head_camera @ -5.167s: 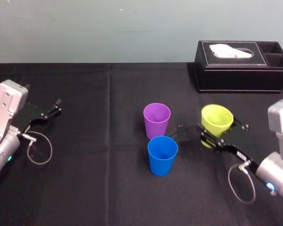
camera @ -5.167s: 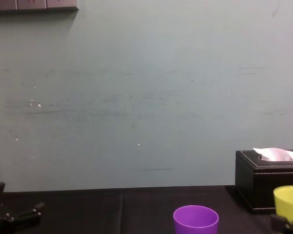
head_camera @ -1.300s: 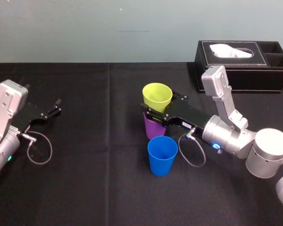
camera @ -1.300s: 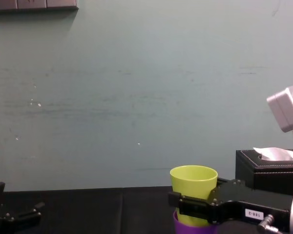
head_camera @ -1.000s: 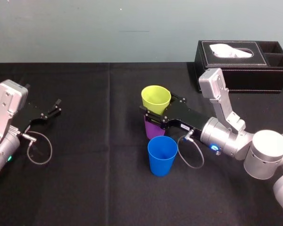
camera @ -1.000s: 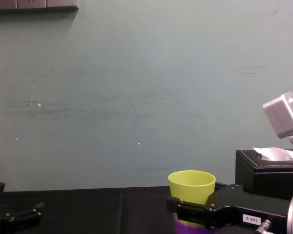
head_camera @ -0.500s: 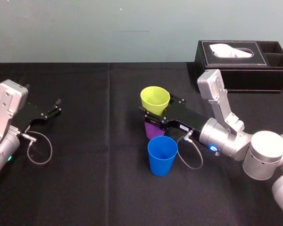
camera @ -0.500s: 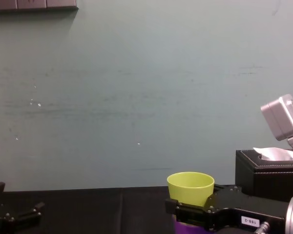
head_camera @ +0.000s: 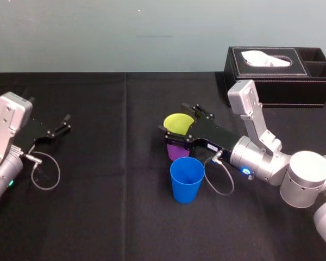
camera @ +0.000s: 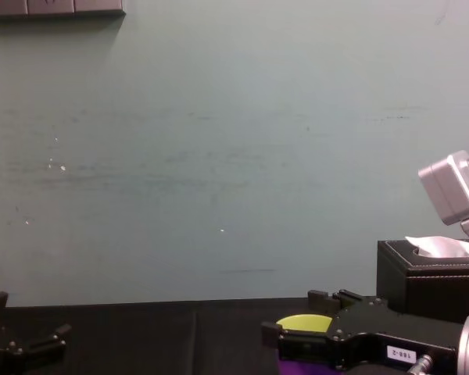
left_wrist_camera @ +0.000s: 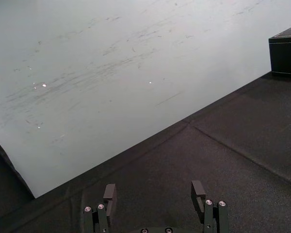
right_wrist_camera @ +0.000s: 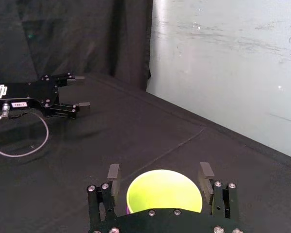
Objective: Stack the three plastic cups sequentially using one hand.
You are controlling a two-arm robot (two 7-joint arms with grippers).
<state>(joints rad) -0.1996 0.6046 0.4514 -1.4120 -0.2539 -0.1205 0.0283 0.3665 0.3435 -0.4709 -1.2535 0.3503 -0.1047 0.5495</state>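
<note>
The yellow-green cup sits nested in the purple cup at the table's middle; only its rim shows above the purple one in the chest view. My right gripper stands open around it, and in the right wrist view its fingers flank the yellow-green cup without touching. The blue cup stands upright alone, just in front of the pair. My left gripper rests open and empty at the far left.
A black tissue box stands at the back right, behind my right arm. A black cloth covers the table. The right arm's cable loop hangs close to the blue cup's right side.
My right gripper has opened and the yellow-green cup has dropped down into the purple cup. The left arm has not moved.
</note>
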